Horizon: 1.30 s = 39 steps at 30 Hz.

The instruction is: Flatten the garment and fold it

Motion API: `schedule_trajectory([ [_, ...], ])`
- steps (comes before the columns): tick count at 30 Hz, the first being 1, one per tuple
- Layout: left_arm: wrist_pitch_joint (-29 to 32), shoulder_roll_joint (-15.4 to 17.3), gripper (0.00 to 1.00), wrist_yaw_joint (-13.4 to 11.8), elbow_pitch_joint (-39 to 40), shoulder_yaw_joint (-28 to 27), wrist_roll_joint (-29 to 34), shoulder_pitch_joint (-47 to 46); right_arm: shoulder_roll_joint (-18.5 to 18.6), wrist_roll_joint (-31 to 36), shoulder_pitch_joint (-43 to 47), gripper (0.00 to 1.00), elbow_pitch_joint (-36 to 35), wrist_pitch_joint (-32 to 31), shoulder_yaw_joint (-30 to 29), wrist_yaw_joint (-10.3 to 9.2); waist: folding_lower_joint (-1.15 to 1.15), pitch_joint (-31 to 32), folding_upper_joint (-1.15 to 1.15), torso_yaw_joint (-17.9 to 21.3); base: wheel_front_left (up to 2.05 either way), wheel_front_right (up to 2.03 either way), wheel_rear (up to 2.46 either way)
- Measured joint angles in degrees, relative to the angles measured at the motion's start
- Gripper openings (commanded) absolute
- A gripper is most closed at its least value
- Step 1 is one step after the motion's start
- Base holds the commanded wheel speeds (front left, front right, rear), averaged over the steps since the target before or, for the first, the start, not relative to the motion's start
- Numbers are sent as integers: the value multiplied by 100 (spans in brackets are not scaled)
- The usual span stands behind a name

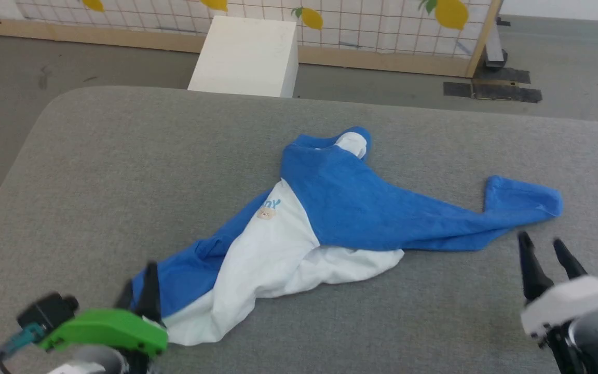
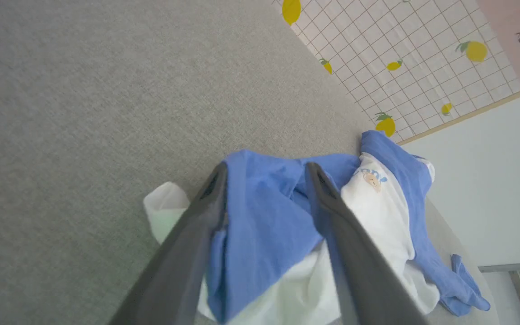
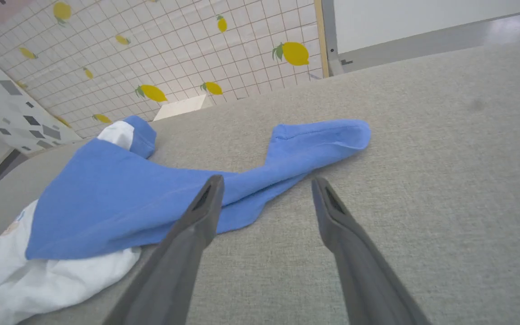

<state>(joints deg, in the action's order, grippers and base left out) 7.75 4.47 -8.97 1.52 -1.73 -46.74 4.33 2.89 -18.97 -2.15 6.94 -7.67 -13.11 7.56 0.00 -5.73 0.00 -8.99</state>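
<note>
The garment (image 1: 340,202) lies crumpled in the middle of the grey table (image 1: 122,156), white body bunched at the near left. One blue sleeve stretches right to its cuff (image 1: 525,200); the blue neckband (image 1: 353,136) points away from me. My left gripper (image 1: 138,291) is at the garment's near left end. In the left wrist view it (image 2: 265,171) is open, its fingers straddling a fold of the garment's (image 2: 264,216) blue sleeve. My right gripper (image 1: 540,243) is open just short of the right sleeve. In the right wrist view it (image 3: 266,183) hovers over the edge of the garment's (image 3: 120,198) sleeve.
A white box (image 1: 247,54) stands on the floor beyond the table's far edge. Behind it runs a tiled partition with lemon prints (image 1: 382,26). Black patches (image 1: 491,91) mark the floor at the back right. The table's rounded corner (image 1: 65,98) is at the far left.
</note>
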Motion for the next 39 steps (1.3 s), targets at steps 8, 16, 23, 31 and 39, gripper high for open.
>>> schedule_trajectory([
  [8, -1996, 581, 100, 672, 272, 221, 1699, -726, -3, 1415, -1482, 100, 322, -1926, 1377, 1, 0, -118, 0, -52, 0, 0, 0],
  [16, -2221, 335, 100, 795, -259, 428, 2093, -726, 70, 2274, -2048, 100, 1467, -3026, 2033, 1, 0, -356, 0, -148, 0, 0, 0],
  [23, -2224, 246, 100, 899, -437, 281, 2100, -730, 96, 2170, -2192, 0, 1838, -2720, 2047, 1, 0, -521, 0, -212, 0, 0, 0],
  [31, -2246, 119, 100, 1000, -431, 99, 2175, -732, 114, 1593, -2132, 0, 966, -1770, 1147, 1, 0, -446, 0, 13, 0, 0, 0],
  [39, -2249, 65, 100, 1027, -348, 33, 2281, -728, 103, 1597, -686, 7, -590, -1981, -209, 0, 0, -343, 0, 383, 0, 0, 0],
])
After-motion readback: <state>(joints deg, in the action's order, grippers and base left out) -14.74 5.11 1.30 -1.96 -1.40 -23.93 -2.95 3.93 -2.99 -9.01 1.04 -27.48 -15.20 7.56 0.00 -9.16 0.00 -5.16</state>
